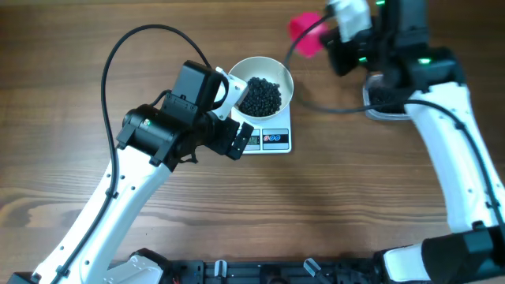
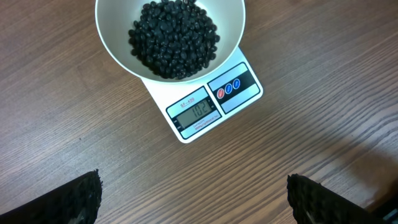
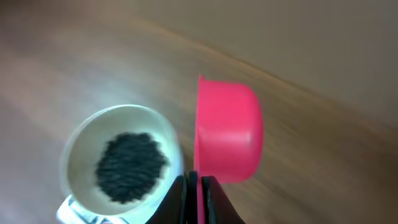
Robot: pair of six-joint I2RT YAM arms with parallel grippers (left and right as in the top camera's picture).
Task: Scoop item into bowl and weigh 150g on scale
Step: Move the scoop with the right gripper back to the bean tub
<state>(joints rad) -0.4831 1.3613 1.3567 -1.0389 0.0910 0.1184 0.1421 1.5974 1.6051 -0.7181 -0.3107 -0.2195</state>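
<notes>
The white bowl stands on the small white scale and holds a heap of black beans. The scale's display reads 102. My left gripper hovers just left of the scale, open, with bare table between its fingers. My right gripper is shut on the handle of a pink scoop, held high and right of the bowl and turned on its side. The scoop's inside is hidden.
A clear plastic tub with dark contents sits at the right, mostly hidden under the right arm. A black cable runs from the right arm across the table toward the bowl. Bare wood lies in front of the scale.
</notes>
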